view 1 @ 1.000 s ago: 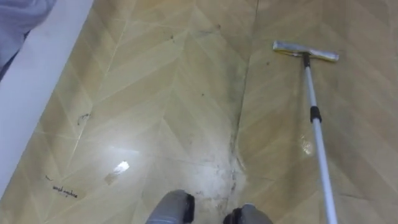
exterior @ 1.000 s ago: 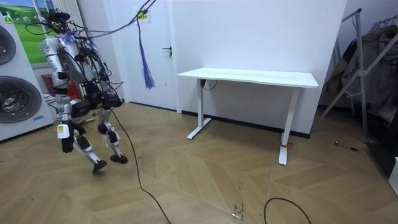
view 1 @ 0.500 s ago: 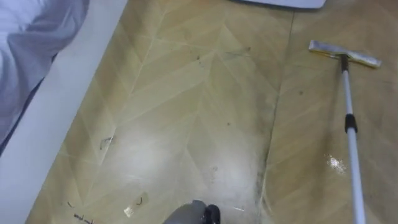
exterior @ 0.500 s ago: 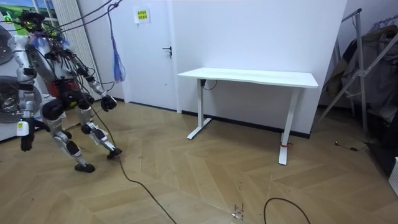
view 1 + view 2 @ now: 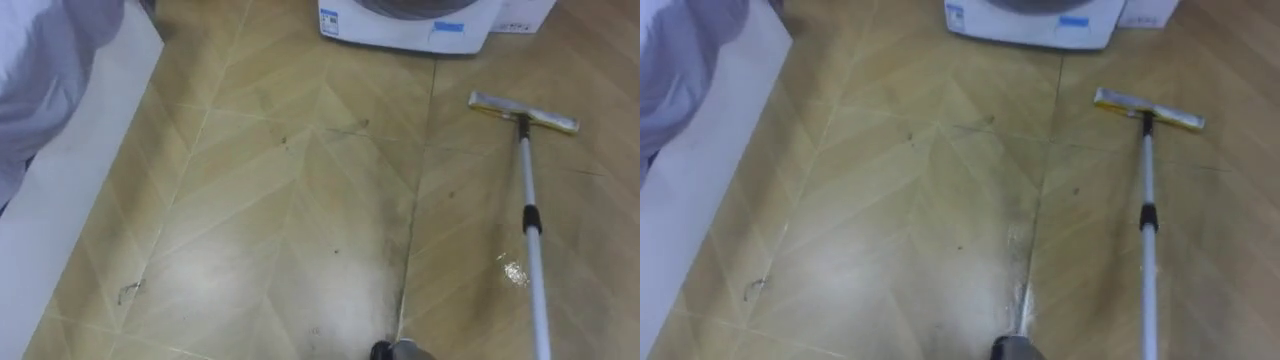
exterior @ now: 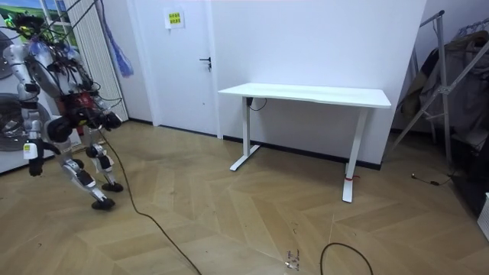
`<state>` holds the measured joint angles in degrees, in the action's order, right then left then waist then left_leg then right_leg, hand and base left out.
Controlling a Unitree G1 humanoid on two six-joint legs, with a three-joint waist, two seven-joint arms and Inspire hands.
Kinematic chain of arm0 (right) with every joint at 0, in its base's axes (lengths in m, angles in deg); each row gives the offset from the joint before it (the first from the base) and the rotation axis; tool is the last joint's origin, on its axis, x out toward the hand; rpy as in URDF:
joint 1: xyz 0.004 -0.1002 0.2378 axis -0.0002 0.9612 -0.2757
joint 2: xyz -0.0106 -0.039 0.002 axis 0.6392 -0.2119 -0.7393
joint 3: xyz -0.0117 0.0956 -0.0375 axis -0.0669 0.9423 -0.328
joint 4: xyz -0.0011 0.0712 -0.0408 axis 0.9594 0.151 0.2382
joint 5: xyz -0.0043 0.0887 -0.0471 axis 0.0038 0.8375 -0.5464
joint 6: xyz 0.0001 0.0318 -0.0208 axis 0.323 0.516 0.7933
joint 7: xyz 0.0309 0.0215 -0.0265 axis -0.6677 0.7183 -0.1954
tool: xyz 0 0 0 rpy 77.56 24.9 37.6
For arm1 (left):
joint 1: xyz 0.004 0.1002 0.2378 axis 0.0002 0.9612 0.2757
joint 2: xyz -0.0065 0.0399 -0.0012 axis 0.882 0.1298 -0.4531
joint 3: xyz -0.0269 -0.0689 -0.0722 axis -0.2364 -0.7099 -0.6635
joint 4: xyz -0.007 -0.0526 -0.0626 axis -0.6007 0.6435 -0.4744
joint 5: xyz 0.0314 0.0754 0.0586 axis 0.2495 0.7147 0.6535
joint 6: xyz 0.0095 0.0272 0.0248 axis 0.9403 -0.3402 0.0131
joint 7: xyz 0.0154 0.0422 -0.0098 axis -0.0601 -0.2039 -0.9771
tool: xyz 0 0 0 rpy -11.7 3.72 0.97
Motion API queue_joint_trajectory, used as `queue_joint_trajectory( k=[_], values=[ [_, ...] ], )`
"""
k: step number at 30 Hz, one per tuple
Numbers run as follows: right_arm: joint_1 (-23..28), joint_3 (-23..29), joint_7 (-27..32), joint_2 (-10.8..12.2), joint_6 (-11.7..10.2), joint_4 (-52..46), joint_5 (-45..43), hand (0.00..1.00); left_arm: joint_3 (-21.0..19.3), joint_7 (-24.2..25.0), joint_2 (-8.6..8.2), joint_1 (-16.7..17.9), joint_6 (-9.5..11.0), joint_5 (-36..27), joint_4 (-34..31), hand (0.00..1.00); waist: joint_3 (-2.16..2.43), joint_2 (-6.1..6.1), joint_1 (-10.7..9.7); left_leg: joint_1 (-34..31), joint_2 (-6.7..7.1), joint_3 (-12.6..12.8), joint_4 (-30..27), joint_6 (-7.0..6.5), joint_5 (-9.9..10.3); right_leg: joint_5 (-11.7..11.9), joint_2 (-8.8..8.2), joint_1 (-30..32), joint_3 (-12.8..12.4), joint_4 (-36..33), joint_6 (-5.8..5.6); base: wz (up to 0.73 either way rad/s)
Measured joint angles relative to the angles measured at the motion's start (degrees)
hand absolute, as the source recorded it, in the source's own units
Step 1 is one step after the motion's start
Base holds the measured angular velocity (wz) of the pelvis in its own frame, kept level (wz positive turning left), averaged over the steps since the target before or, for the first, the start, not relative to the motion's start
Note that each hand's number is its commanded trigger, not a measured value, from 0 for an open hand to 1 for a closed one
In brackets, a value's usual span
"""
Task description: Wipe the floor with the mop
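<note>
The mop [image 5: 530, 225] is on the floor [image 5: 290, 200] to the robot's right. Its flat head [image 5: 523, 112] rests on the boards a little short of the washing machine [image 5: 410, 28] and clear of it. The pale handle runs back towards the robot and leaves the near right edge of the eye views, so what holds its upper end is out of sight. A small shiny wet patch [image 5: 514, 272] lies just beside the handle.

In the room view the robot stands by the washing machine at the view's left edge, leaning forward on bent legs. Its lower hand [image 6: 34, 165] hangs straight down on a slack arm, on the room view's left of its knees. Its higher hand [image 6: 111, 120] sits at hip height, towards the room view's right. I cannot tell which is left and which right, nor whether either is open, closed or gripping anything.

A grey-blue cloth [image 5: 40, 70] and a white strip [image 5: 60, 240] border the floor's left edge.
</note>
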<state>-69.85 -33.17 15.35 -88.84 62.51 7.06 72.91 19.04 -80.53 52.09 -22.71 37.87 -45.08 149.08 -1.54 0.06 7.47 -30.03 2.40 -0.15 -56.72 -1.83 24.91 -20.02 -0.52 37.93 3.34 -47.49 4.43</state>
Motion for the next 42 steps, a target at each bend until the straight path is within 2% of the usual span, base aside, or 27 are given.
queue_joint_trajectory(
  k=[2,3,4,5,6,7,8,9,10,12,13,14,15,16,18,19,21,23,26,27,29,30,32,40,42],
  values=[
    [-5.5,0.3,-0.7,-1.3,-1.8,-0.8,0.5,1.00,-0.1,-0.1,0.57,-0.1,0.4,0.2,-0.1,0.00,-0.50,-1.04,0.7,-2.6,-1.02,-0.2,-4.0,2.79,-1.6,-0.4,0.73,-0.1,0.0,-0.4,0.67,-0.05],
    [-9.0,0.7,-1.6,-2.1,-1.1,-0.2,1.6,1.00,-0.3,-0.3,0.75,-0.2,0.4,0.4,-0.3,0.00,-0.47,-1.40,0.9,-3.2,-1.28,-0.7,-2.1,2.68,-0.6,-0.4,0.96,-0.1,-0.1,-0.1,0.70,0.19],
    [-9.8,0.8,-1.9,-2.5,-0.7,0.1,2.5,1.00,-0.4,-0.3,0.89,-0.3,0.5,0.5,-0.4,0.00,-0.52,-1.63,1.1,-3.6,-1.71,-0.7,-0.4,2.50,-0.1,-0.3,1.01,-0.2,-0.1,0.2,0.71,0.45],
    [-9.9,1.3,-2.2,-2.6,-0.5,0.2,3.4,1.00,-0.7,-0.3,1.23,-0.7,0.5,0.6,-0.1,0.00,-0.81,-2.11,1.5,-3.8,-1.99,-0.9,4.0,2.80,0.3,-0.3,1.11,-0.9,-0.1,1.1,0.60,0.43],
    [-8.8,1.5,-2.5,-2.6,-0.5,0.5,4.0,1.00,-0.8,-0.2,1.51,-0.6,0.6,0.6,0.1,0.00,-0.70,-2.66,2.5,-2.9,-2.09,-0.7,8.5,2.56,0.3,0.0,1.17,-1.9,-0.2,2.5,0.29,0.38],
    [-8.1,1.6,-2.5,-2.5,-0.6,0.6,4.2,1.00,-0.8,-0.2,1.52,-0.4,0.6,0.6,0.2,0.00,-0.56,-2.70,2.6,-1.7,-2.08,-0.4,10.0,2.42,0.3,0.2,1.35,-2.5,-0.4,3.4,-0.02,0.21],
    [-6.6,1.7,-2.9,-2.5,-0.9,0.9,4.1,1.00,-0.9,-0.1,1.49,-0.2,0.3,0.7,0.7,0.00,-0.58,-2.59,2.6,0.3,-2.08,-0.1,12.7,1.81,0.1,1.0,1.64,-4.1,-0.8,5.6,-0.67,0.17],
    [-4.5,1.7,-3.8,-2.5,-1.4,1.2,3.9,1.00,-1.1,0.0,1.48,-0.2,0.1,0.7,1.7,0.00,-0.59,-2.10,2.5,1.9,-2.61,0.0,14.8,0.74,-0.6,1.7,1.72,-6.3,0.3,8.2,-0.90,0.17],
    [-3.2,1.7,-4.2,-2.3,-1.7,1.3,3.9,1.00,-1.1,0.0,1.50,-0.4,0.1,0.7,2.2,0.00,-0.54,-1.74,2.4,2.9,-2.74,-0.1,15.8,0.56,-0.7,2.1,1.79,-7.6,0.9,9.7,-0.97,0.22],
    [3.9,1.7,-4.3,-0.9,-2.9,1.7,3.9,1.00,-1.5,0.3,1.29,-0.4,0.0,1.6,3.7,0.00,-0.20,-0.07,1.7,9.1,-3.18,0.0,21.2,-0.68,-1.5,3.7,2.02,-14.7,1.9,16.0,-1.75,0.24],
    [5.7,1.7,-4.2,-0.5,-3.1,2.1,3.7,1.00,-1.7,0.3,1.12,-0.1,0.1,2.1,3.7,0.00,0.03,0.39,1.6,10.9,-3.18,0.0,22.9,-0.91,-1.9,4.2,1.98,-16.7,2.2,17.8,-1.84,0.11],
    [9.4,1.4,-4.0,0.2,-3.2,2.4,3.5,1.00,-2.2,0.3,0.79,0.8,0.2,2.8,3.5,0.00,0.61,1.05,1.1,14.5,-2.81,0.1,26.9,-1.25,-3.1,5.4,1.80,-20.4,2.1,21.1,-2.38,0.03],
    [12.4,1.4,-3.7,0.6,-3.2,2.8,3.3,1.00,-2.7,0.1,0.32,1.1,0.2,3.0,3.6,0.00,0.91,1.68,0.4,18.4,-2.45,0.9,31.2,-1.67,-4.5,6.2,1.40,-23.6,1.8,23.9,-2.85,0.00],
    [13.7,1.4,-3.3,0.9,-3.2,3.3,2.3,1.00,-3.1,0.1,0.07,1.4,0.2,2.9,4.0,0.00,0.99,1.81,0.2,20.1,-2.29,1.3,33.2,-1.84,-5.1,6.5,1.10,-25.1,1.9,25.0,-2.96,-0.10],
    [18.7,1.5,-1.3,2.7,-2.2,3.8,-2.2,1.00,-3.7,-0.2,-0.24,3.3,0.2,3.1,4.2,0.00,1.65,2.42,-1.2,26.6,-1.67,1.5,38.9,-2.05,-6.6,6.6,0.49,-29.6,3.0,27.0,-3.18,-0.14],
    [19.8,1.6,-1.0,3.2,-1.8,3.4,-3.1,1.00,-4.0,-0.2,-0.26,3.6,0.1,3.6,4.0,0.00,1.64,2.46,-1.6,27.8,-1.67,1.6,39.6,-2.00,-6.7,6.6,0.51,-30.5,3.2,27.0,-3.23,-0.11],
    [23.5,2.5,-0.8,5.9,-1.2,2.5,-6.0,1.00,-6.8,-0.1,-0.51,4.7,-0.8,5.8,2.9,0.00,1.65,1.87,-3.8,31.0,-1.88,1.9,41.6,-1.79,-6.9,6.6,0.62,-33.2,4.8,28.2,-3.27,-0.12],
    [24.7,3.9,-1.2,7.3,-1.1,1.7,-7.7,1.00,-8.3,0.0,-0.86,5.4,-0.9,7.1,2.2,0.00,1.68,1.02,-4.2,32.2,-2.00,3.1,42.4,-1.66,-7.1,6.6,0.69,-33.9,5.3,29.0,-3.26,-0.27],
    [25.3,4.3,-2.0,9.0,0.6,0.3,-9.4,1.00,-8.9,-0.1,-1.36,6.3,-1.6,8.4,1.7,0.00,1.51,-0.26,-5.8,34.3,-2.00,3.0,42.6,-1.68,-7.2,6.6,0.73,-36.4,5.6,30.1,-3.22,-0.05],
    [25.2,4.3,-2.5,9.4,1.3,0.2,-9.8,1.00,-8.9,-0.1,-1.53,6.8,-2.5,9.6,1.7,0.00,1.33,-0.60,-6.0,35.7,-2.02,3.1,43.1,-1.68,-7.2,6.6,0.75,-37.7,5.6,30.9,-3.23,0.00],
    [25.1,4.2,-3.3,9.6,1.9,-0.3,-10.1,1.00,-8.8,0.0,-1.62,6.8,-3.6,10.8,1.7,0.00,1.36,-1.39,-5.8,37.0,-2.01,3.2,43.8,-1.69,-7.1,6.6,0.81,-38.4,5.4,30.9,-3.25,-0.05],
    [24.4,4.2,-3.7,9.5,2.3,-0.4,-10.3,1.00,-8.8,0.0,-1.74,6.7,-3.7,10.9,1.8,0.00,1.14,-1.82,-5.6,37.5,-1.96,3.3,44.1,-1.80,-7.2,6.6,0.79,-38.7,5.2,30.9,-3.30,-0.07],
    [24.1,4.2,-3.9,9.4,2.9,-1.0,-11.1,1.00,-8.9,0.0,-1.85,6.7,-4.3,10.9,1.8,0.00,1.16,-2.13,-5.6,37.8,-1.93,3.3,44.1,-1.83,-7.2,6.7,0.79,-38.9,5.1,31.0,-3.39,-0.02],
    [23.6,4.4,-4.4,9.3,3.6,-2.5,-11.4,1.00,-9.1,0.8,-1.89,6.2,-5.5,12.6,0.6,0.00,1.24,-1.75,-5.8,37.9,-2.09,3.1,43.9,-1.78,-7.3,6.8,0.82,-39.3,5.2,31.4,-3.34,0.00],
    [23.7,4.4,-4.6,9.3,3.6,-2.5,-11.4,1.00,-9.5,1.8,-1.97,6.3,-5.7,13.1,-0.5,0.00,1.00,-1.65,-5.9,38.8,-2.19,3.1,43.9,-1.72,-7.3,6.9,0.88,-40.5,5.2,32.0,-3.33,0.00]
  ],
)
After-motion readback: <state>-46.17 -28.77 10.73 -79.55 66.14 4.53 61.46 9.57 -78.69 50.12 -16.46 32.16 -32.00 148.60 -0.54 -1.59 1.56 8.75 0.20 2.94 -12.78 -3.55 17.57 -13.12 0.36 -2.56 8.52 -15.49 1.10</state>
